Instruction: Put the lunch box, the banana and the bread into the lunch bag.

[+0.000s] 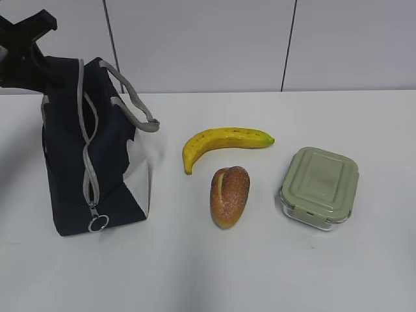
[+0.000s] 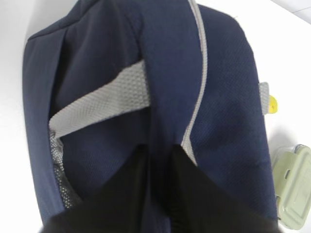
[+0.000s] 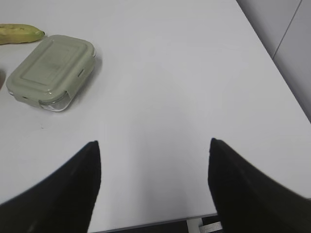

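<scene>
The navy lunch bag (image 1: 65, 162) stands upright at the left of the table, its grey zipper's ring pull (image 1: 98, 224) low at the front. My left gripper (image 1: 52, 68) is at the bag's top rear; in the left wrist view it (image 2: 160, 150) is shut on a fold of the bag's navy fabric (image 2: 170, 73). The banana (image 1: 224, 140), the bread (image 1: 229, 195) and the lunch box (image 1: 320, 187) lie on the table to the right of the bag. My right gripper (image 3: 153, 145) is open and empty over bare table, right of the lunch box (image 3: 51, 70).
The white table (image 1: 208, 273) carries everything. A grey strap handle (image 1: 136, 104) sticks out from the bag towards the banana. The table's near right edge (image 3: 160, 218) lies just under my right gripper. A grey panelled wall stands behind.
</scene>
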### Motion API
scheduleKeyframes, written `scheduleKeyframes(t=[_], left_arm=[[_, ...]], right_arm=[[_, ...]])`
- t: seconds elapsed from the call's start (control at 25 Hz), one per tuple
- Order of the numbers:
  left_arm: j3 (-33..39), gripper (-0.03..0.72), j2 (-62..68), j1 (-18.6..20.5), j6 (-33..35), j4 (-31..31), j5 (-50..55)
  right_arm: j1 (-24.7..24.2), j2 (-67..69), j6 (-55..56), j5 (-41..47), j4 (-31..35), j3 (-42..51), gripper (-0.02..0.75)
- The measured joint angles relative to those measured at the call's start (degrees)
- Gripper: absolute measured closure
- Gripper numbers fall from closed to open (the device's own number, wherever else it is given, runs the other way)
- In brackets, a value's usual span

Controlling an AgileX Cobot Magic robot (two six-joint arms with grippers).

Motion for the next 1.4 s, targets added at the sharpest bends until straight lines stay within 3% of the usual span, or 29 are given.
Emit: scheduleKeyframes(t=[0.24, 0.52, 0.76, 1.0, 1.4], left_arm=[[0.0, 0.684, 0.0, 0.0, 0.0, 0.0, 0.5], [0.0, 0.686, 0.0, 0.0, 3.5, -0.4, 2.4], [-0.1, 0.687, 0.0, -0.2, 8.1, -5.2, 3.8], [-0.3, 0.687, 0.0, -3.0, 11.5, -6.1, 4.1], [-0.3, 0.687, 0.0, -4.0, 12.2, -6.4, 3.9]], right_arm=[[0.0, 0.0, 0.0, 0.0, 0.0, 0.0, 0.227], [0.0, 0.0, 0.0, 0.0, 0.0, 0.0, 0.227], [0.0, 0.0, 0.0, 0.0, 0.0, 0.0, 0.227], [0.0, 0.0, 0.0, 0.0, 0.0, 0.0, 0.227], [0.0, 0.0, 0.0, 0.0, 0.0, 0.0, 0.227]])
